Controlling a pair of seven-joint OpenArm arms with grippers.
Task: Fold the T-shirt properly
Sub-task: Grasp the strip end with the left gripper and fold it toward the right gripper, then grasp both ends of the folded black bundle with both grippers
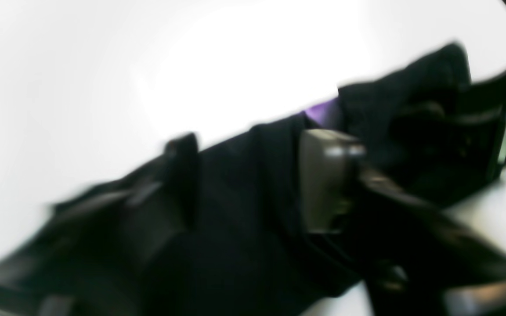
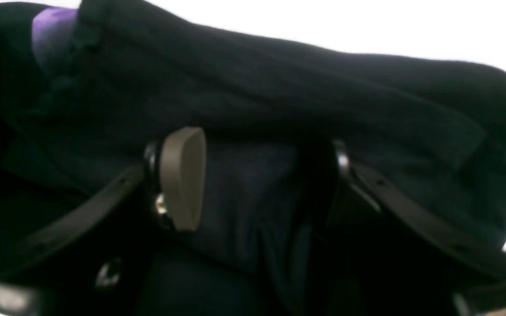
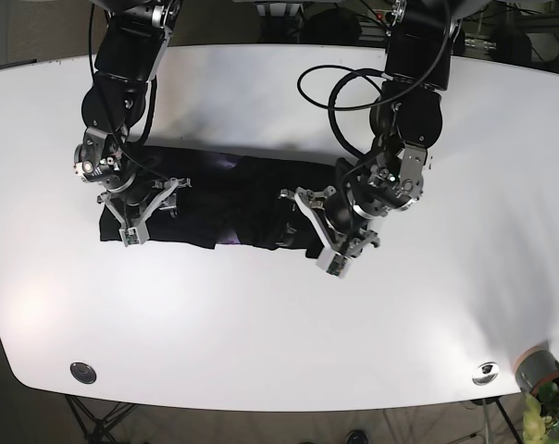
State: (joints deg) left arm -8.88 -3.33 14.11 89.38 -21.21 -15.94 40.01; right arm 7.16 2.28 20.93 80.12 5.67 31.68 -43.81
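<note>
The right gripper is low over, and the left still well above, one black T-shirt [image 3: 224, 199], which lies as a long, already narrowed band across the middle of the white table [image 3: 279, 324]. Going left to right in the base view: the right gripper [image 3: 148, 205] sits over that view's left end of the band, fingers spread wide. Its wrist view shows the tan pad [image 2: 182, 177] on one side and the dark finger [image 2: 341, 171] on the other, with a ridge of cloth lying between them; nothing is pinched yet, as far as I can see. A purple patch [image 2: 51, 26] peeks out beyond the fingertips, probably print or a label. Next, the left gripper [image 3: 318, 231] is above the band's other end, also spread, over the bunched edge. The left wrist view is motion-blurred; one pad [image 1: 323, 180] shows with fabric on both sides of it, so I read it as apart and holding nothing, not certain. Handling, my judgement: light, limp knit, no stiffness, layers will slide on each other and sag between grips. Take both end corners through all layers, pads closing on the doubled edge rather than the top ply, or the fold will peel apart when lifted.
</note>
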